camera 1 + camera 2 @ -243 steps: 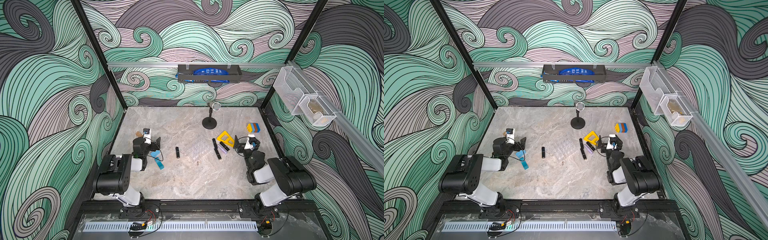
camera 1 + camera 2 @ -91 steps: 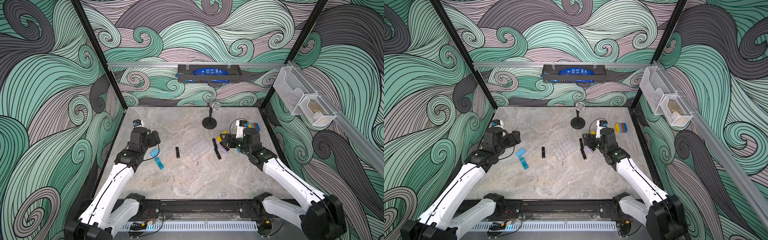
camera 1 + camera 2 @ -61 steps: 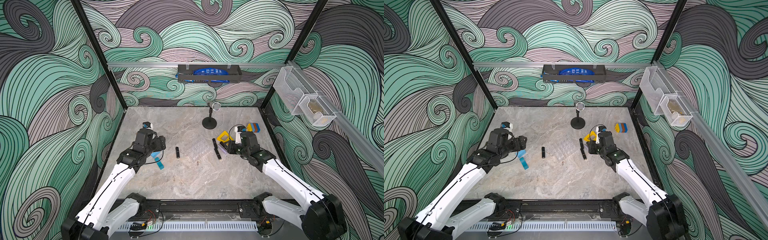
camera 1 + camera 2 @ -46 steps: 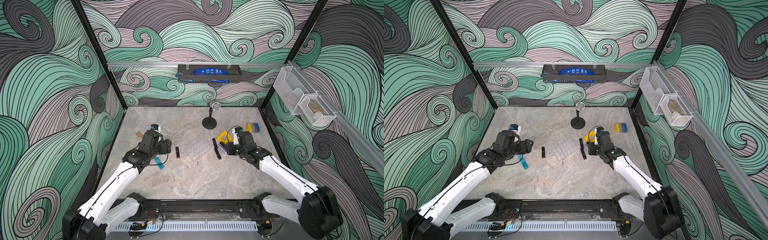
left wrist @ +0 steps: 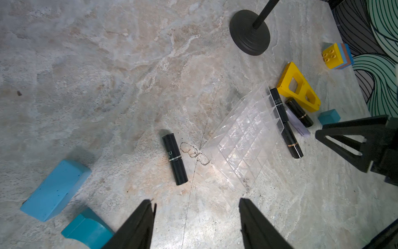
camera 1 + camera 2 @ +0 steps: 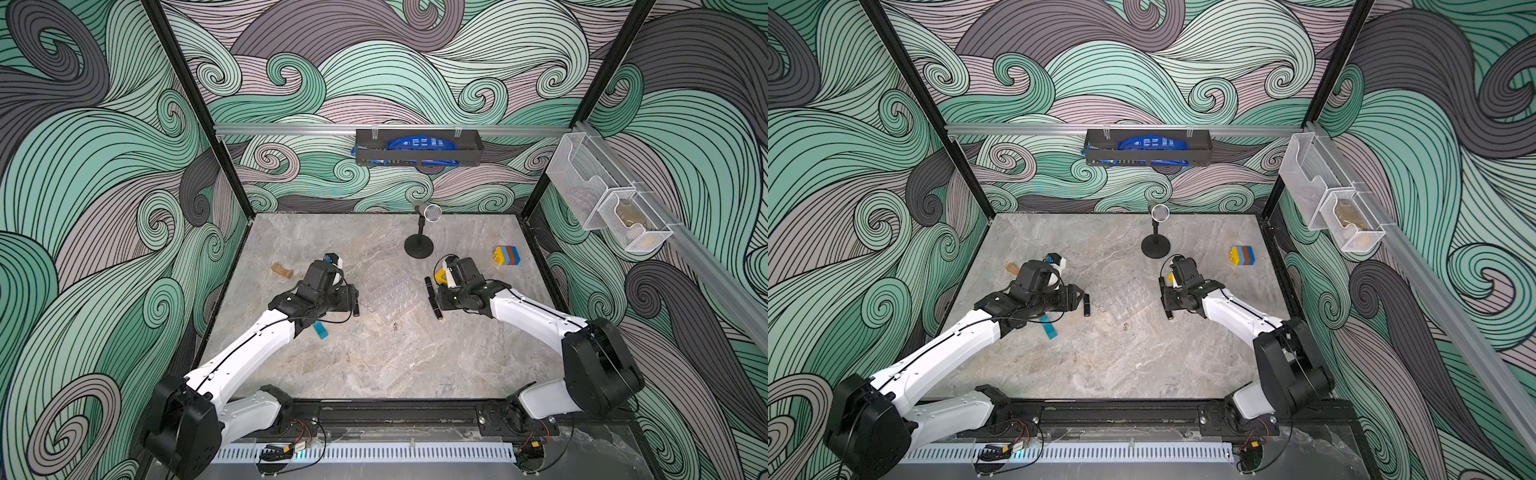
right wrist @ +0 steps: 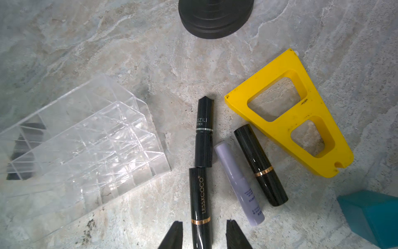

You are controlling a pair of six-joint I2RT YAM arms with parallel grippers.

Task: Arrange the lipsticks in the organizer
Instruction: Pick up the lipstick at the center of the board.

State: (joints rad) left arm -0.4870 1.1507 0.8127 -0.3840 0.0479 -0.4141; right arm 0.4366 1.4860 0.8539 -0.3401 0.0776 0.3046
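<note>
Right claw (image 7: 204, 222) sits low over the desk (image 7: 107, 43), jaws apart on either side of a long black lipstick (image 7: 199, 194) with a sliver of gap each side, so nothing is clamped; end to end with that tube lies a second black lipstick (image 7: 204, 133); next come the lilac lipstick (image 7: 238, 185) and a gold-banded black lipstick (image 7: 260, 166), beside the yellow frame (image 7: 312, 112); the clear organizer (image 7: 86, 138) stands just beside this cluster, its cells empty as far as shows. Left claw (image 5: 195, 200) gapes wide and empty, aimed toward the lone black lipstick (image 5: 174, 159) on the organizer's other side, near a blue block (image 5: 56, 189). My reading: barely begun; all five tubes remain on the desk, first grasp at hand. Right arm (image 6: 536, 316) and left arm (image 6: 249, 349) both stretch forward, forearms low, wrists turned inward toward the organizer.
</note>
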